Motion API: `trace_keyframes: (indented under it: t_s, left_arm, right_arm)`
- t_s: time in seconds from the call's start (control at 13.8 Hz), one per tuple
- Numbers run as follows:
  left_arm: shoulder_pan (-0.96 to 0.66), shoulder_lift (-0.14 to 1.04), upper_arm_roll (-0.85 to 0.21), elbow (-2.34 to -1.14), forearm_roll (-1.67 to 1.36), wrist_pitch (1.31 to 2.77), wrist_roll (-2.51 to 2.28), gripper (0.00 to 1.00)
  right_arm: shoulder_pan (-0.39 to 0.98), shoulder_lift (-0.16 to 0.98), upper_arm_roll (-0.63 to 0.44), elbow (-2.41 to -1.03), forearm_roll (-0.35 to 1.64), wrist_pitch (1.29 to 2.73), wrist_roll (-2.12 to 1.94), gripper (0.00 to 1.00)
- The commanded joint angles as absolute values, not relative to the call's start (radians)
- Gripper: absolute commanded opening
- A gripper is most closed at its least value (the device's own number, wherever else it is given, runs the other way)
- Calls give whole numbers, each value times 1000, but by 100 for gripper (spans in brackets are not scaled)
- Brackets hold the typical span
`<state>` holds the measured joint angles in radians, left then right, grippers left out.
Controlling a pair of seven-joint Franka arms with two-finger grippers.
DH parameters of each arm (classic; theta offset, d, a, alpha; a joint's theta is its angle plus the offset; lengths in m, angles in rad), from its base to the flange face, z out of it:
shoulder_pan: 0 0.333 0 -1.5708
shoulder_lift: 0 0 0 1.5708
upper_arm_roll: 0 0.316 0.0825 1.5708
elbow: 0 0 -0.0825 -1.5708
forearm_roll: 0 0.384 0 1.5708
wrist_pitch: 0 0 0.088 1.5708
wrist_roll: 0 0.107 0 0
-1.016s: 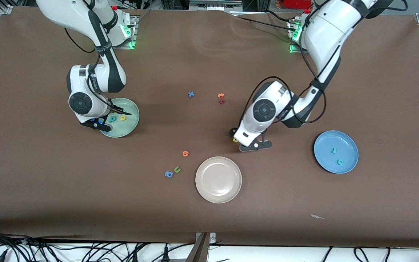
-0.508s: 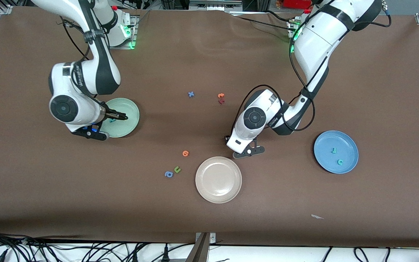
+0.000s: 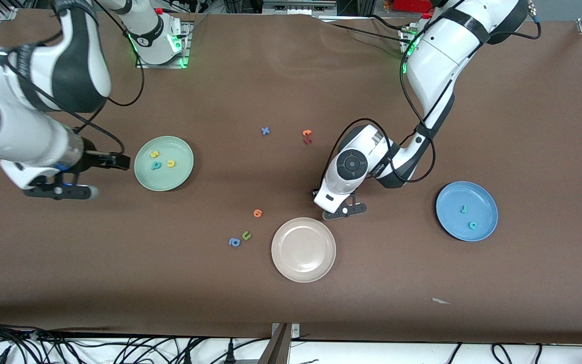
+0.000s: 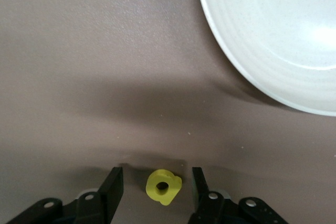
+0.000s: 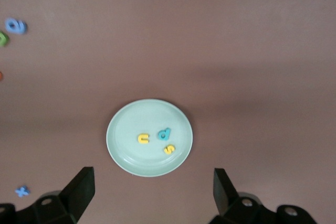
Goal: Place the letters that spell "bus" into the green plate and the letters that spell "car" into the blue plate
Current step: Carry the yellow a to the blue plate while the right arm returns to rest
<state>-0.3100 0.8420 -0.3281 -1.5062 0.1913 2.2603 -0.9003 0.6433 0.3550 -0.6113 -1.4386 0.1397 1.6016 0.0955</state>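
left gripper (image 4: 157,184): low over the table, just above the cream plate's (image 3: 303,249) rim at the edge farthest from the front camera; fingers (image 4: 112,184) standing either side of the yellow a (image 4: 163,186), small gaps visible on both sides, so not yet pinching it.
right gripper (image 3: 114,161): raised high, off the green plate's (image 3: 144,177) rim toward the right arm's end of the table; fingers (image 5: 79,188) spread wide, holding nothing.
"bus" letters: yellow s (image 3: 155,154), teal b (image 3: 156,165) and yellow u (image 3: 171,163) all lying inside the green plate; by the look of it, this word finished.
"car" letters: teal r (image 3: 464,208) and teal c (image 3: 472,225) lying in the blue plate (image 3: 488,202), which sits well in from the table's edges, toward the left arm's end; yellow a resting on the table between the left fingers.
left to do: judged from this, close on the yellow a, carry it to the blue plate, let go.
strays: blue a (image 3: 234,242), green u (image 3: 246,235) and orange round letter (image 3: 257,213) near mid-table, beside the cream plate toward the right arm's end; blue x (image 3: 265,131) and two reddish letters (image 3: 307,136) farther from the front camera.
front view only: both plates with their letters together; yellow a hidden under the left wrist.
left wrist view only: yellow a and the gaps beside it, plus part of the cream plate.
right wrist view only: straight down on the green plate, three letters apart from each other.
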Motion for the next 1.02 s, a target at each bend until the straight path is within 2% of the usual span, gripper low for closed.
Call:
trace_keyframes:
  t_s: [0.0, 0.22, 0.36, 0.44, 0.65, 0.8, 0.94]
  left_arm:
    - [-328, 857, -318, -1474, 178, 2249, -908, 57]
    - [-328, 867, -318, -1476, 178, 2249, -913, 49]
    - [-333, 868, -316, -1476, 178, 2249, -914, 44]
    - [-336, 868, -318, -1476, 178, 2249, -914, 39]
    - [-336, 868, -316, -1477, 179, 2249, -926, 35]
    - [-336, 868, -316, -1477, 179, 2249, -927, 31]
    - [-336, 868, -318, -1477, 179, 2249, -927, 29]
  right_arm:
    - [640, 337, -688, -1349, 195, 1557, 71, 100]
    - [601, 325, -706, -1307, 207, 1514, 29, 100]
    - [540, 316, -642, -1312, 209, 1503, -1, 100]
    - [479, 266, -559, -1342, 198, 1493, 5, 100]
    - [254, 174, -246, -1394, 77, 1467, 9, 100]
    - [158, 100, -122, -1487, 3, 1482, 28, 100]
    - [60, 13, -31, -1624, 2, 1581, 29, 100]
